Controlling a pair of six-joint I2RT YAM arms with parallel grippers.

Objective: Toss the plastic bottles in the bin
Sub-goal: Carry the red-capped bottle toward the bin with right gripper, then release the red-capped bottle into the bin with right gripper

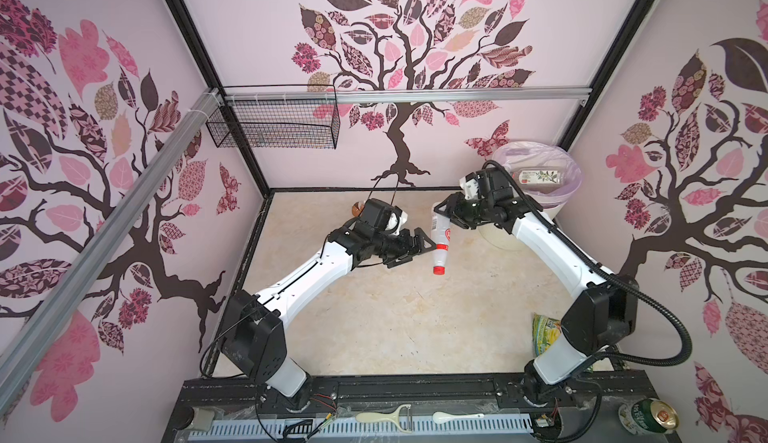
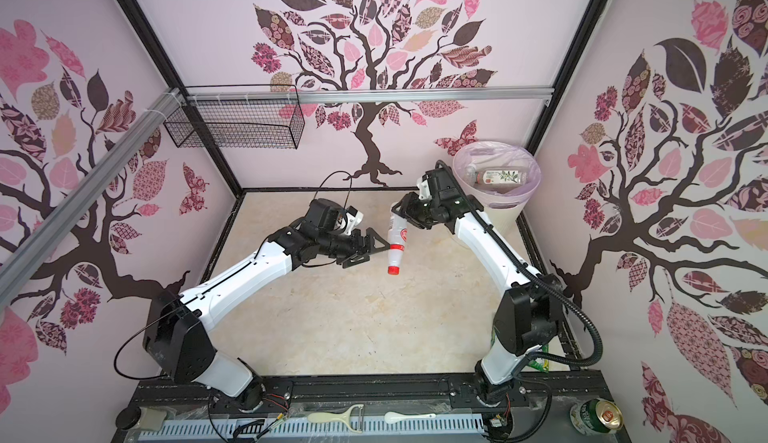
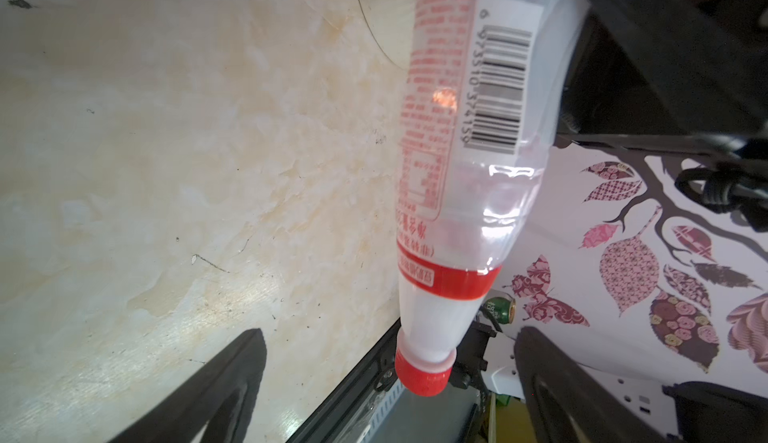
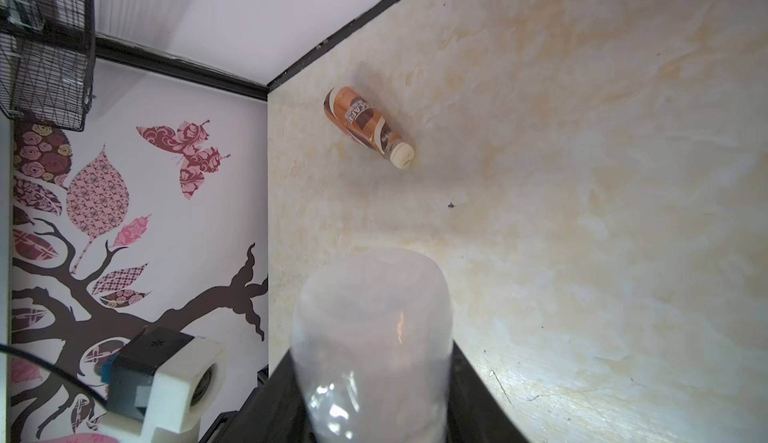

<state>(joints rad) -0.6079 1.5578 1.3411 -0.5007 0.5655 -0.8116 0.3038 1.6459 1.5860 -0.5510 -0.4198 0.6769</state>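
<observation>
Cannot see base end of clear bottle (image 1: 441, 235), buried inside right hand (image 1: 444, 212). Blurred just ahead of that hand in right wrist view; cropped beyond left hand (image 1: 417, 249) in left wrist view. Barely glimpsed behind left arm (image 1: 307, 270): brown bottle (image 1: 356, 209). Cannot read label on second bottle (image 1: 540, 177) in bin (image 1: 577, 179).

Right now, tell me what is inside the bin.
Inside the bin, on its lilac liner, one clear bottle with a leaf-print label lies on its side. Anything beneath it is hidden by the bin's wall.
</observation>
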